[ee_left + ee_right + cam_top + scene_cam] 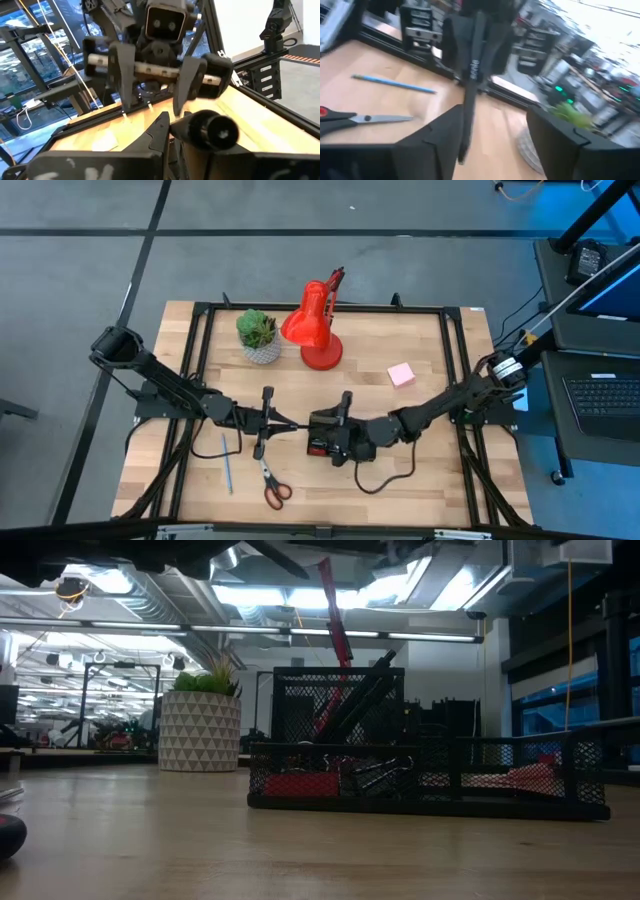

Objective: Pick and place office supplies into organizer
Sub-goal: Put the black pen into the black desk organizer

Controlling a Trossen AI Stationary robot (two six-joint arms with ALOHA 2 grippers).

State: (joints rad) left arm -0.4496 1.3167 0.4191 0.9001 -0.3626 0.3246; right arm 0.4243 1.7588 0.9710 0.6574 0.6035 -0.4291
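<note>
My left gripper [280, 421] is shut on a black pen [472, 70] held level above the table, just left of the organizer [322, 442], a low black mesh tray. Facing it from the right, my right gripper [492, 142] is open. Its fingers stand on either side of the pen's free end [462, 150], and I cannot tell whether they touch it. The red-handled scissors [272, 485] and the thin blue pen [227, 465] lie flat on the near left of the table. The pink sticky-note pad [401, 374] lies at the far right. My left gripper pinches the black pen [202, 131] between its two fingers, coming in level from the table's left. The pen is lifted clear of the table and sticks out level toward the right gripper.
A red desk lamp [315, 330] and a small potted plant [260, 335] stand at the far middle of the table. A black metal frame [200, 330] runs around the tabletop. In the low view the organizer [420, 775] holds a red block, clips and upright items in its tall cup.
</note>
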